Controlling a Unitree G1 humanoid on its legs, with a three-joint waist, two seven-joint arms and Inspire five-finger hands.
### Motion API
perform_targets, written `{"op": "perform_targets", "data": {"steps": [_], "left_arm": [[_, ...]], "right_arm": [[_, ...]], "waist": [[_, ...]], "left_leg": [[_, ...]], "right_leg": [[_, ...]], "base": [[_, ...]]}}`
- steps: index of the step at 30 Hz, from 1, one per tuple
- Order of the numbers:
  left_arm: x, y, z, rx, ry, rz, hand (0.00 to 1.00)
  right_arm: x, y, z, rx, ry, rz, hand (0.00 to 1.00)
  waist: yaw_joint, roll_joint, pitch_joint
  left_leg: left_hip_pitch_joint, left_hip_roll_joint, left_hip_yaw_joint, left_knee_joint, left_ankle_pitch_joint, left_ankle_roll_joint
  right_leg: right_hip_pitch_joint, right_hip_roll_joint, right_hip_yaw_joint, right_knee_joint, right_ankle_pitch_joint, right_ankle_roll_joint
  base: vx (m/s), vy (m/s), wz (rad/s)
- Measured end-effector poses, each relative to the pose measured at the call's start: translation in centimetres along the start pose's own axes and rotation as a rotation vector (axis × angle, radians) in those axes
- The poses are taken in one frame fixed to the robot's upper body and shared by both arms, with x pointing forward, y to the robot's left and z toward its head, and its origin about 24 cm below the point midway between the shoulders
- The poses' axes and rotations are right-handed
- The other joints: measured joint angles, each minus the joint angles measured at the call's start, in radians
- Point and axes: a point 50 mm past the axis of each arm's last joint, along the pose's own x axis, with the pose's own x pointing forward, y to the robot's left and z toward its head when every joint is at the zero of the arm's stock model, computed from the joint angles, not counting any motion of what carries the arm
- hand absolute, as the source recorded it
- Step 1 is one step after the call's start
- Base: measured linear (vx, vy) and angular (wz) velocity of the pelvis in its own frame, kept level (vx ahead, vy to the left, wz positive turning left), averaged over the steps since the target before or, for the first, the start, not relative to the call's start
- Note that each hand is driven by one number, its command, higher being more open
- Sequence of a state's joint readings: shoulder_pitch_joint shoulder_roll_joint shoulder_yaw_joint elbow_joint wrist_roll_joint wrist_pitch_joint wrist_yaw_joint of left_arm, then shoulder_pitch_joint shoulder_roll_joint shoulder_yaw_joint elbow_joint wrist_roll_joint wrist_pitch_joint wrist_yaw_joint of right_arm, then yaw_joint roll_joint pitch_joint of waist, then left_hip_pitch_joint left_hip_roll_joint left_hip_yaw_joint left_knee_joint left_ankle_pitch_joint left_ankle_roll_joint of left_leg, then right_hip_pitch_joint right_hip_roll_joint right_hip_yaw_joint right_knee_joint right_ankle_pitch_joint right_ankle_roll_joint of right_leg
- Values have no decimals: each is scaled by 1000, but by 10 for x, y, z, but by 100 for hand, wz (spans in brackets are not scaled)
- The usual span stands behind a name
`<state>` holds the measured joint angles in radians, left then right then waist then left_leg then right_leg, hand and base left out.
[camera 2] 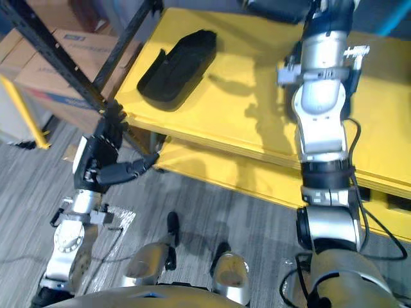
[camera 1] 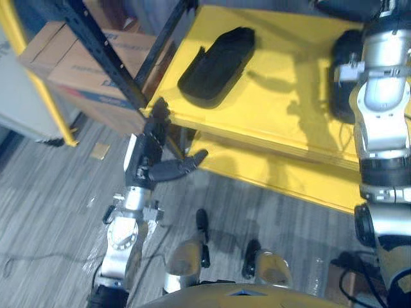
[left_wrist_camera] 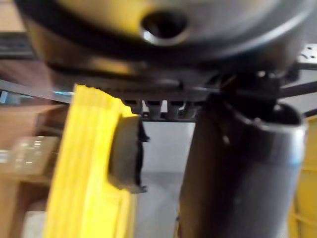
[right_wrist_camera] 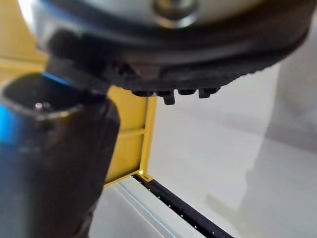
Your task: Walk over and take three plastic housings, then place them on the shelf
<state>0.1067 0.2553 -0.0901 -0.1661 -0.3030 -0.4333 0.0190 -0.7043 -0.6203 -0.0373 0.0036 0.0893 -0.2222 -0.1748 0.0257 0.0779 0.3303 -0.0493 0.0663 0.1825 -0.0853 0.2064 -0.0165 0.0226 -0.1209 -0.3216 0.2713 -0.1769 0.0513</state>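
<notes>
Left eye view has one black plastic housing lying flat on the top board of the yellow shelf, close to the left hand's fingertips. I'd guess it's a light, stiff, smooth shell, maybe a bit slippy, so pinch it across the narrow middle. Another dark shape sits half behind the right arm, can't tell what. Left hand is by the shelf corner, fingers straight, empty. Right hand looks relaxed, holding nothing. Cardboard boxes beside the rack are closed, contents unknown.
</notes>
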Motion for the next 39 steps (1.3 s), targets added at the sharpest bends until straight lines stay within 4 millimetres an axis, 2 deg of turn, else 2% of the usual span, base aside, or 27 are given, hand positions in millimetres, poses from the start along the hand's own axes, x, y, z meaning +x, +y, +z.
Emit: {"op": "perform_targets", "data": {"steps": [2, 4, 5, 9, 10, 11, 13, 14, 15, 16, 18, 19, 21, 22, 24, 27, 28, 31, 34, 39], "left_arm": [[8, 5, 4, 8, -29, 53, 100], [14, 15, 3, 23, -22, 131, 100], [14, 16, 2, 25, -17, 141, 100], [9, 31, -14, 21, 80, 294, 100], [6, 34, -19, 16, 113, 354, 100], [5, 35, -21, 15, 126, 374, 100], [0, 37, -28, 7, 178, 436, 100], [-1, 37, -29, 3, 186, 449, 100], [-3, 35, -32, -10, 204, 479, 100], [-4, 34, -33, -15, 213, 494, 100], [-8, 31, -38, -35, 240, 539, 100], [-10, 30, -38, -38, 245, 554, 100], [-14, 30, -40, -36, 257, 604, 100], [-15, 31, -40, -34, 256, 618, 100], [-16, 34, -40, -48, 255, 666, 100], [-12, 33, -38, -70, 240, 692, 100], [-7, 26, -39, -83, 238, 677, 100], [4, 15, -39, -101, 236, 645, 100], [17, 13, -39, -105, 224, 642, 100], [22, 11, -39, -107, 227, 631, 100]], "right_arm": [[-12, -6, 3, 15, 0, 20, 100], [-21, -18, 10, 72, -17, 32, 100], [-22, -19, 11, 81, -19, 33, 100], [-55, -37, 18, 81, 6, 37, 100], [-76, -43, 14, 84, 67, 34, 100], [-86, -45, 10, 84, 103, 29, 100], [-129, -45, -8, 115, 274, -27, 100], [-140, -45, -12, 123, 319, -46, 100], [-163, -43, -18, 139, 412, -92, 100], [-176, -43, -22, 147, 461, -117, 100], [-223, -42, -31, 114, 656, -235, 100], [-237, -42, -32, 110, 707, -273, 100], [-287, -49, -32, 57, 897, -413, 100], [-298, -52, -31, 41, 938, -444, 100], [-335, -58, -26, -17, 1073, -541, 100], [-367, -56, -22, -53, 1181, -591, 100], [-382, -53, -21, -63, 1244, -599, 100], [-402, -48, -20, -79, 1332, -592, 100], [-419, -38, -20, -74, 1399, -592, 100], [-433, -34, -17, -72, 1457, -620, 100]], "waist": [[-13, -15, -26], [-37, -19, -55], [-37, -19, -57], [-58, -32, -95], [-63, -42, -104], [-68, -47, -108], [-89, -59, -118], [-92, -60, -118], [-103, -58, -118], [-114, -58, -119], [-145, -55, -121], [-153, -54, -121], [-180, -50, -122], [-188, -48, -122], [-214, -44, -121], [-225, -41, -120], [-225, -41, -119], [-224, -40, -120], [-220, -40, -120], [-208, -40, -121]], "left_leg": [[7, 1, 21, 0, -8, 2], [13, 1, 42, -1, -15, 8], [15, 1, 45, -1, -16, 9], [25, 4, 79, -4, -28, 10], [25, 6, 93, -4, -30, 10], [25, 7, 97, -4, -30, 9], [24, 11, 119, -4, -31, 9], [24, 12, 127, -4, -33, 10], [22, 14, 145, -4, -35, 10], [21, 14, 151, -4, -37, 10], [20, 16, 179, -4, -50, 9], [19, 16, 190, -4, -53, 7], [17, 17, 222, -4, -61, 7], [17, 17, 227, -4, -61, 7], [22, 19, 256, -4, -65, 10], [23, 25, 291, -4, -73, 6], [24, 27, 298, -4, -75, 5], [26, 31, 312, -4, -82, 10], [26, 36, 328, -4, -83, 11], [31, 37, 350, -4, -91, 10]], "right_leg": [[7, 3, 22, -33, 21, 4], [20, 9, 41, -79, 50, 11], [23, 10, 46, -84, 54, 12], [31, 18, 76, -138, 82, 11], [30, 21, 86, -153, 88, 7], [29, 21, 91, -155, 89, 7], [14, 23, 114, -156, 96, 5], [8, 24, 126, -157, 99, 5], [-2, 26, 141, -159, 104, 4], [-6, 26, 149, -161, 107, 4], [-19, 27, 183, -171, 116, 1], [-26, 27, 193, -170, 117, 0], [-41, 27, 226, -168, 120, 0], [-42, 28, 232, -168, 124, 6], [-56, 29, 261, -154, 126, 9], [-73, 34, 287, -145, 127, 9], [-73, 36, 294, -142, 126, 10], [-73, 37, 296, -143, 125, 15], [-73, 34, 295, -147, 133, 20], [-68, 28, 291, -149, 140, 31]], "base": [[43, 37, -37], [24, 58, -30], [14, 66, -30], [-11, 43, -22], [-17, 32, -23], [-7, 31, -26], [-10, 24, -30], [-10, 27, -43], [-7, 22, -34], [0, 37, -38], [13, 45, -38], [21, 42, -42], [59, 36, -40], [80, 28, -31], [48, 20, -32], [18, 12, -29], [10, 6, -14], [11, 10, -8], [9, 8, -1], [45, 25, 1]]}}
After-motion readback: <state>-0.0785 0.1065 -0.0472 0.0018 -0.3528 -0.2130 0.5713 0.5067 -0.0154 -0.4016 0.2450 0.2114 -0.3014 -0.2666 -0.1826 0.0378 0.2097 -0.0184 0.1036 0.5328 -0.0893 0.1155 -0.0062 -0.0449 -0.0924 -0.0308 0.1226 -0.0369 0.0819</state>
